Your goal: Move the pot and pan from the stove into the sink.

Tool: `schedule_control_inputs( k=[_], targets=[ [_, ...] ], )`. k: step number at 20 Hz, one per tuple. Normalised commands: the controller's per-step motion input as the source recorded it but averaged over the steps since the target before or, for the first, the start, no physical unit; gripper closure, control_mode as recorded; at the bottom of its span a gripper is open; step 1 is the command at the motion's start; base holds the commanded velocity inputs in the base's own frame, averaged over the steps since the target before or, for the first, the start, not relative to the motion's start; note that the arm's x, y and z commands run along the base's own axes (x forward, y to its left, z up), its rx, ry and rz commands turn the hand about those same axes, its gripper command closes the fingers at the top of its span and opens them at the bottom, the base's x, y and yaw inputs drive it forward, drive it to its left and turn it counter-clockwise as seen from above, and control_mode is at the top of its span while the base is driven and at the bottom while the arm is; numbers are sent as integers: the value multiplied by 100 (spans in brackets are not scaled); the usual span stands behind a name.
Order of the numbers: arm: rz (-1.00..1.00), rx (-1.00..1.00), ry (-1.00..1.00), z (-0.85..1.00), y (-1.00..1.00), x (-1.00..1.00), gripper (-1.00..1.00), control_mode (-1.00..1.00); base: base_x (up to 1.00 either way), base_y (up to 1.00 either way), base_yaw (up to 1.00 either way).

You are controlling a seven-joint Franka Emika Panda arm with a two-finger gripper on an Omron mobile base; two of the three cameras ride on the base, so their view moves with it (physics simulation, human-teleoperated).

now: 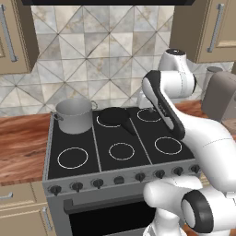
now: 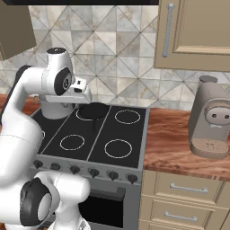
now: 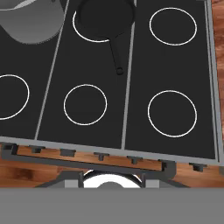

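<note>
The grey pot [image 1: 73, 115] stands on the back left burner of the stove [image 1: 152, 159]. Right beside it the black pan [image 1: 113, 115] lies on the back middle burner, its long handle [image 3: 116, 54] pointing toward the front. The hand view looks straight down on the pot [image 3: 30, 22], the pan [image 3: 105, 17] and the stove [image 3: 170, 65]. My gripper [image 2: 83, 95] hovers well above the cooktop, in front of the pan [image 2: 93, 110], touching nothing. Its fingers are too hidden to judge. The sink is out of view.
A wooden counter [image 2: 175, 143] runs right of the stove and carries a grey coffee machine [image 2: 209, 119]. More counter [image 1: 20, 143] lies to the left. Wall cabinets [image 2: 197, 31] hang above. Black knobs [image 1: 97, 183] line the stove's front.
</note>
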Motion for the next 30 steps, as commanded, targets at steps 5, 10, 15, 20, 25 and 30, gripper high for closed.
schedule_control_inputs(
  k=[5, 10, 15, 20, 25, 30],
  targets=[
    [0, -1, 2, -7, 0, 0, -100, -100, 0, 0, 0],
    [0, -3, 0, -16, 0, 3, -100, -100, 0, 0, 0],
    [2, -1, 0, -27, 0, 31, -100, -100, 0, 0, 0],
    [5, -1, 0, -28, 0, 47, -100, -100, 0, 0, 0],
    [5, 0, 0, -31, 0, 44, -100, -100, 0, 0, 0],
    [5, 0, 0, -31, 0, 34, -100, -100, 0, 0, 0]
  ],
)
